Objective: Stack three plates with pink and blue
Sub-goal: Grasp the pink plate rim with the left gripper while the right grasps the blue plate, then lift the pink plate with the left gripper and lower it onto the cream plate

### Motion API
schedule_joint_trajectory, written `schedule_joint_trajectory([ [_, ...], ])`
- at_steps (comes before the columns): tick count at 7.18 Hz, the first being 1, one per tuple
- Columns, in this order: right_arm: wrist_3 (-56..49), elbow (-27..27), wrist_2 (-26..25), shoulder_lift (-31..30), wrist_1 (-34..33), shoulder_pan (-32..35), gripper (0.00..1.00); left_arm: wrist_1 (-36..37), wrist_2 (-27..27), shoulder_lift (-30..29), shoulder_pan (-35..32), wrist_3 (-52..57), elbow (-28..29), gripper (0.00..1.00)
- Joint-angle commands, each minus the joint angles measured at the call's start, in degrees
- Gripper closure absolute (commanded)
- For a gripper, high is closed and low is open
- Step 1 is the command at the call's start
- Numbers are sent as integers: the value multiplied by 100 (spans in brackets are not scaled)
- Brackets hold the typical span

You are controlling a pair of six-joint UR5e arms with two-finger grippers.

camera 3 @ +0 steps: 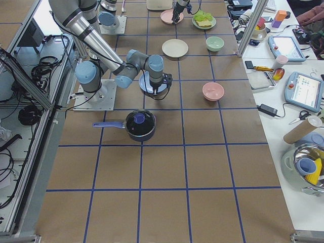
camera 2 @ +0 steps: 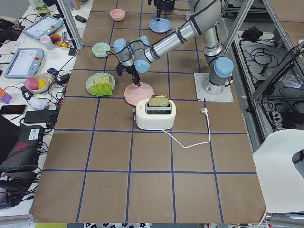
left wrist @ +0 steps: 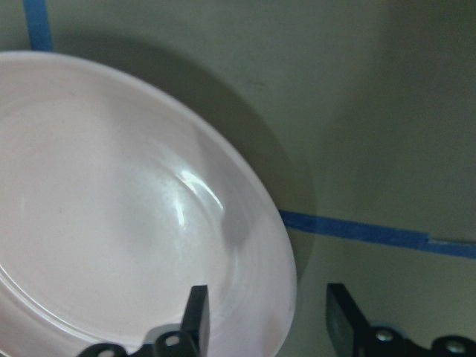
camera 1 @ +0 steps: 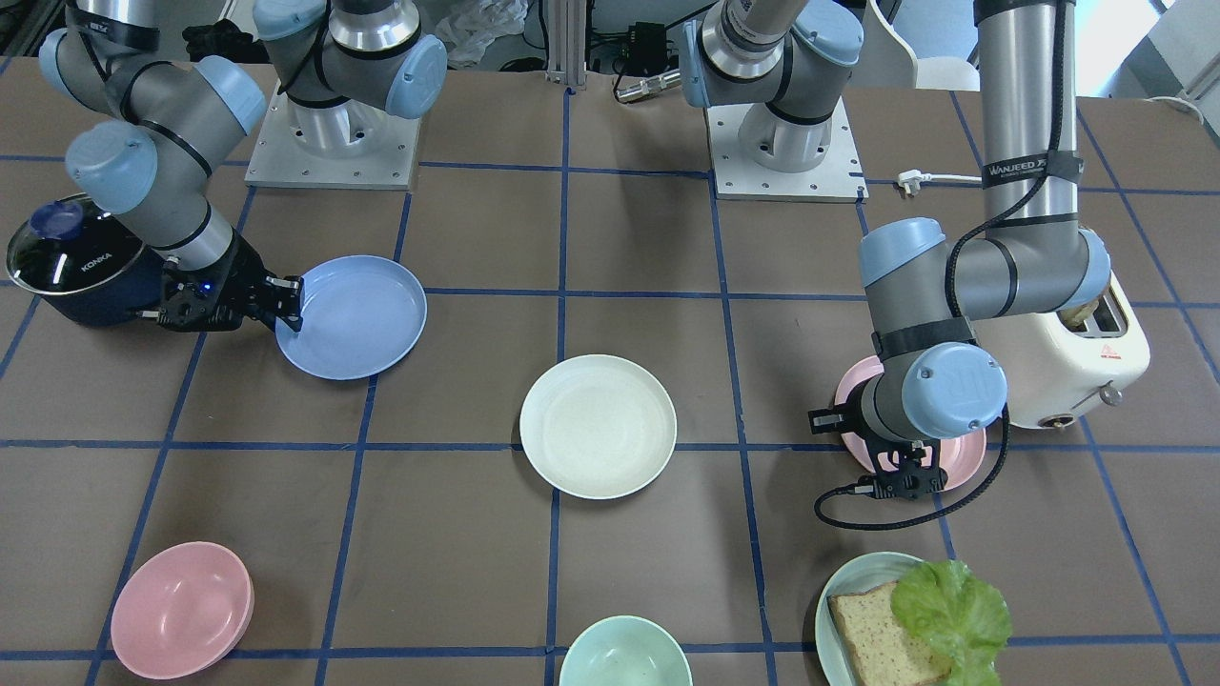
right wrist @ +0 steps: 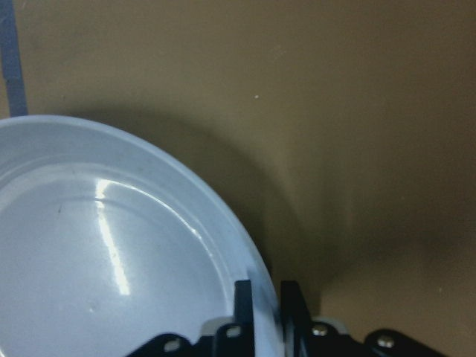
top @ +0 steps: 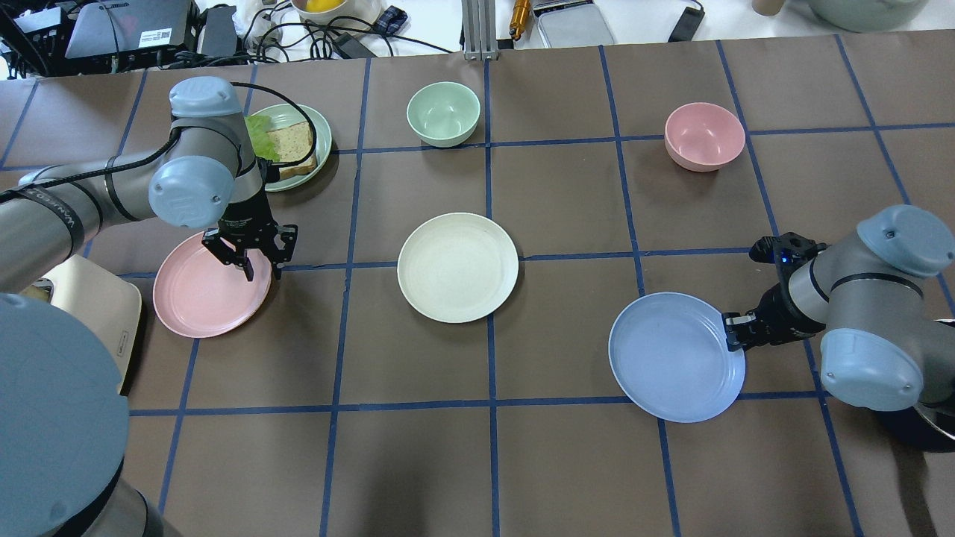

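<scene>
At left pincer [left wrist: 268, 321]: open, astride rim of pink plate [top: 198, 294], one finger over the well, the other outside above the bench [top: 567, 462]. No contact with rim evident in wrist view.

Pink plate: flat on bench, just beside toaster [camera 1: 1087, 372], well apart from cream plate [top: 457, 267] at centre.

At right pincer [right wrist: 268, 306]: closing on edge of blue plate [top: 671, 358], rim between both fingers.

Blue plate: possibly tipped up a little at the edge being gripped, going by shadow beneath; hard to be sure. Also well apart from cream plate, with pot [camera 1: 57, 257] just behind the wrist.

Step in hand, as judged: securing both coloured plates for carry to the cream one. Nothing stacked yet.

To do it well:
- Lower left side a touch so rim sits deep between the fingers, then close square to the rim, not skewed.
- Lift enough to clear cream plate's lip before traversing.
- Keep plates near level. Thin rim grip likely to let a shallow plate droop or swing.
- Bring in one at a time, to avoid arms meeting over centre.
- Centre over cream plate, set down, then release.
</scene>
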Motion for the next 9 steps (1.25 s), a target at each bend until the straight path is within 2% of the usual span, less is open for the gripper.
schedule_joint_trajectory([
  [1, -11, -33, -3, -33, 12, -9, 100, 17, -12, 14, -76, -22, -4, 97],
  [2, -3, -103, -3, -51, 73, -9, 100, 35, -12, 49, -129, -22, -4, 100],
  [5, -3, -594, -3, -60, 766, -9, 100, 105, -108, 163, -217, -100, 31, 100],
  [7, -3, -858, -11, -60, 1101, -9, 100, 18, -214, 348, -925, -571, 363, 100],
  [9, 6, -1131, -12, -51, 1487, 0, 100, -17, -231, 279, -1480, -986, 732, 100],
])
